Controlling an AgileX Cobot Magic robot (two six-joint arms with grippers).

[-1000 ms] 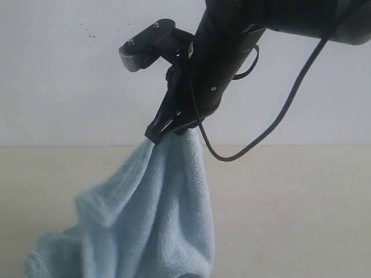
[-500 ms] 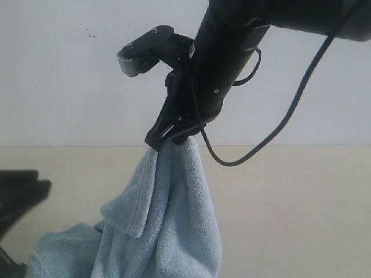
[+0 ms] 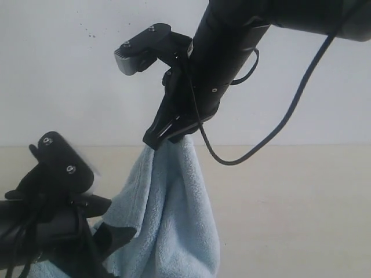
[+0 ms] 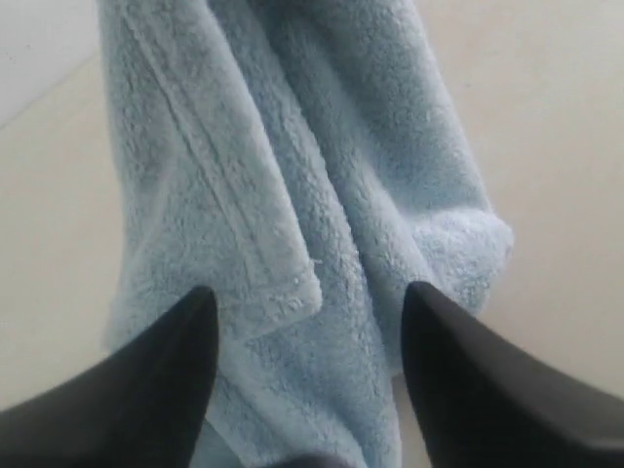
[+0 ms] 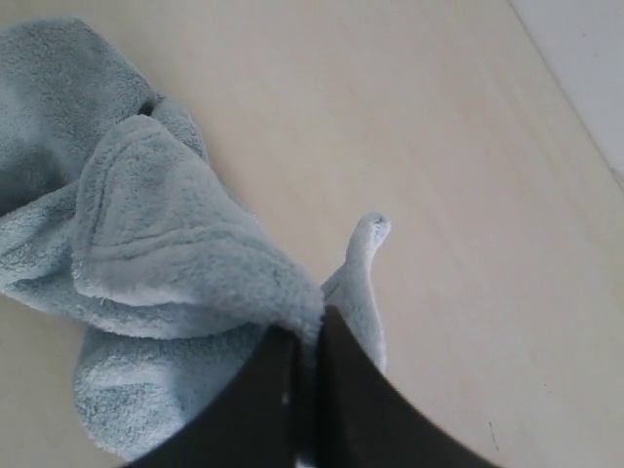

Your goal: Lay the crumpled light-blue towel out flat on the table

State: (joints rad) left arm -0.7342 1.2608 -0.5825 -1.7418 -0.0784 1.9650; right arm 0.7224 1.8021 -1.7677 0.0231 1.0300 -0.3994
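Note:
The light-blue towel (image 3: pixel 174 214) hangs in long folds from my right gripper (image 3: pixel 168 136), which is shut on its top edge high above the table (image 3: pixel 290 208). The right wrist view shows the pinched fold of the towel (image 5: pixel 185 253) between the closed fingers of the right gripper (image 5: pixel 307 336). My left gripper (image 3: pixel 110 223) stands low at the left, beside the hanging cloth. Its jaws are open, and in the left wrist view the left gripper (image 4: pixel 307 312) frames a hemmed corner of the towel (image 4: pixel 283 283) without closing on it.
A white wall (image 3: pixel 58 87) rises behind the beige table. The right arm's black cable (image 3: pixel 278 124) loops down in front of the wall. Bare tabletop lies to the right of the towel.
My left arm has come down into view at the lower left and its jaws have opened beside the towel. The right gripper has kept its hold and barely moved; the lower folds have shifted.

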